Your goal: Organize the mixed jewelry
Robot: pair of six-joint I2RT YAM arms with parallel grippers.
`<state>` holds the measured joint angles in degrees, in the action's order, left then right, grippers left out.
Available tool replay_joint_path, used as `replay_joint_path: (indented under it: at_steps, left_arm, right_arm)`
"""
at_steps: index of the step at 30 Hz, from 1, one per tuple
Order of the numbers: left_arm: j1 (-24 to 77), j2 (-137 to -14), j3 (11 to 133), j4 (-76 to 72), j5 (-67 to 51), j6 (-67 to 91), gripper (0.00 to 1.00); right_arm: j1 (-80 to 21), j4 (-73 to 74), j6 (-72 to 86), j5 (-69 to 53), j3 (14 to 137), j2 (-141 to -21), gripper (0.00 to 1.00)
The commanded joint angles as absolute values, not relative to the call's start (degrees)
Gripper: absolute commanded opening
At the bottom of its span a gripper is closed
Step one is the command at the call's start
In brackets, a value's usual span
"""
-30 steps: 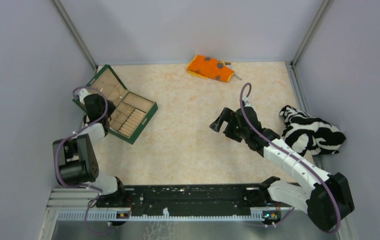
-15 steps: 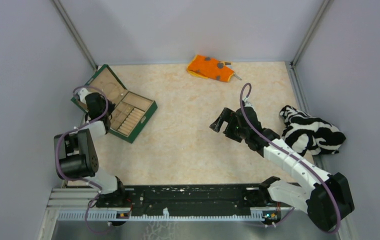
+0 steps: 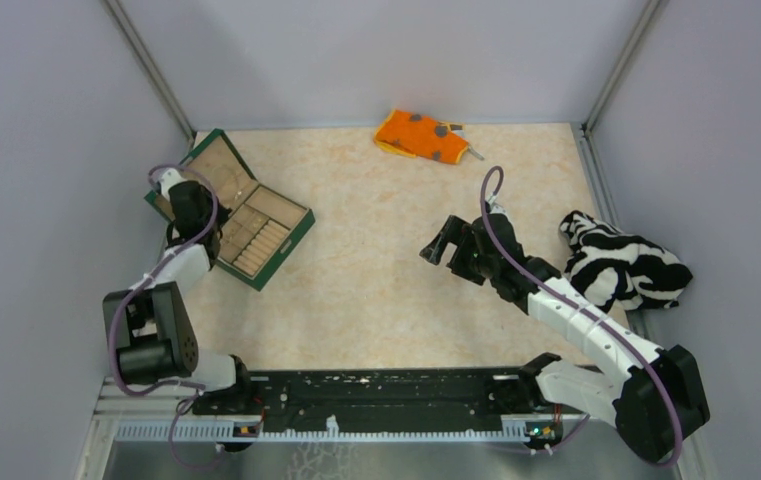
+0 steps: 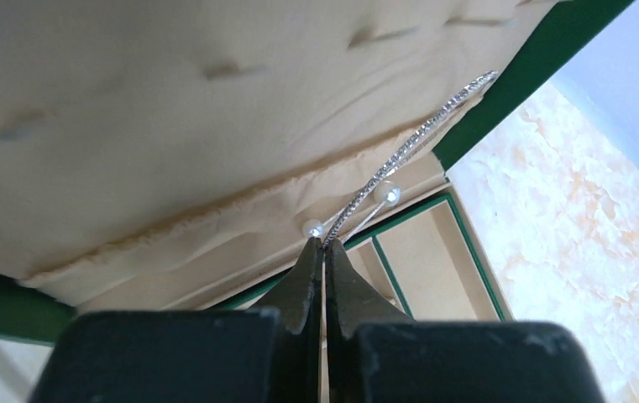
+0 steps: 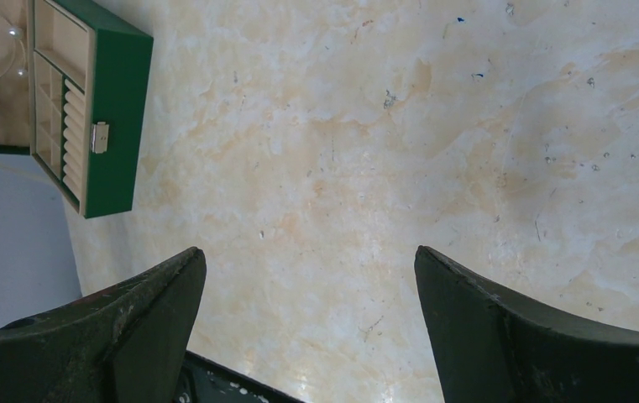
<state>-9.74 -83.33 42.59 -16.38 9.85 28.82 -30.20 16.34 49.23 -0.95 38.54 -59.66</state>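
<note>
A thin silvery bangle (image 4: 416,138) slants up across the beige lid lining (image 4: 173,126) of the open green jewelry box (image 3: 266,225). My left gripper (image 4: 324,243) is shut on the bangle's lower end, by the box's lid (image 3: 194,205). Two small pearl-like beads (image 4: 388,194) sit beside the bangle near the fingertips. My right gripper (image 5: 307,256) hangs open over bare tabletop at mid-table (image 3: 443,240), with nothing between its fingers. In the right wrist view the box (image 5: 114,126) lies far off at the upper left.
An orange grey-spotted cloth (image 3: 421,135) lies at the back of the table. A black-and-white striped cloth (image 3: 621,265) is bunched by the right wall. Walls close in the table on three sides. The black base rail (image 3: 376,395) runs along the near edge.
My left gripper's jaws have closed on the bangle, and the left arm has shifted slightly at the box's lid. The right arm has not moved.
</note>
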Motion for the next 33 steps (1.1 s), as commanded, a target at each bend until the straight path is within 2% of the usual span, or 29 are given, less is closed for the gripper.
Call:
replay_joint_path:
  at_steps: [1, 10, 18, 25, 33]
  left_arm:
    - [-9.52, -79.13, 44.78, -14.14, 13.13, 22.95, 0.0]
    - [-9.95, -75.96, 47.78, -10.42, 9.79, 11.85, 0.0]
    - [-13.93, -78.54, 55.83, -4.04, -2.62, 5.89, 0.0]
    - [-14.14, -82.74, 60.32, 3.5, -0.58, 8.38, 0.0]
    - [-14.15, -81.06, 57.83, 4.87, -0.53, 8.44, 0.0]
  right_arm:
    - [-29.79, 15.19, 48.98, -0.18, 38.76, -59.4, 0.93]
    - [-29.79, 15.08, 48.95, -0.18, 38.76, -59.43, 0.93]
    - [-29.78, 14.52, 48.98, -0.34, 38.6, -59.5, 0.93]
    - [-29.79, 14.55, 49.18, -0.19, 38.33, -59.04, 0.93]
    - [-29.79, 14.71, 48.88, -0.44, 38.56, -59.24, 0.93]
